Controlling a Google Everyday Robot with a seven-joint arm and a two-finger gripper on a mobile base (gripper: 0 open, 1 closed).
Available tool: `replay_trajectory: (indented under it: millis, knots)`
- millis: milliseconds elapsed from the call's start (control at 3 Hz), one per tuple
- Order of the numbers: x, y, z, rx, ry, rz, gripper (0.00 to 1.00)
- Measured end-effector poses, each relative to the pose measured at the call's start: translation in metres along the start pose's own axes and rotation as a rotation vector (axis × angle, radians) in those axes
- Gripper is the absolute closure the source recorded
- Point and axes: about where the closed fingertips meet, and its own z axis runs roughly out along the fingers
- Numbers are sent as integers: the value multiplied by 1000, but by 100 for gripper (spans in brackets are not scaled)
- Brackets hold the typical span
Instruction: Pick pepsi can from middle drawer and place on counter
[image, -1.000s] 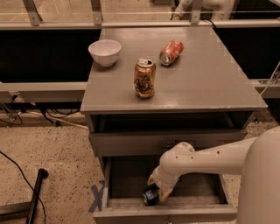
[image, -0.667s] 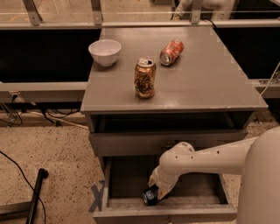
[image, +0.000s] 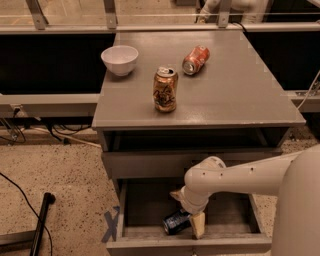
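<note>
The pepsi can (image: 175, 222) lies on its side on the board bottom of the open middle drawer (image: 150, 200), near its front wall. My gripper (image: 187, 212) reaches down into the drawer from the right and is open. One tan finger (image: 198, 225) sits just right of the can and the other (image: 176, 195) just behind it. The can is on the drawer bottom, not lifted. The grey counter (image: 235, 90) is above the drawer.
On the counter stand a white bowl (image: 120, 59) at the back left and an upright gold-brown can (image: 165, 89) in the middle. An orange-red can (image: 195, 59) lies on its side behind it. A black pole (image: 41, 220) and cables lie on the floor at left.
</note>
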Motion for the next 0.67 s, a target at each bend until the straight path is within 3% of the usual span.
replay_trajectory:
  millis: [333, 667]
  knots:
    - [0, 2, 5, -23, 0, 29, 0]
    - [2, 1, 2, -31, 9, 53, 12]
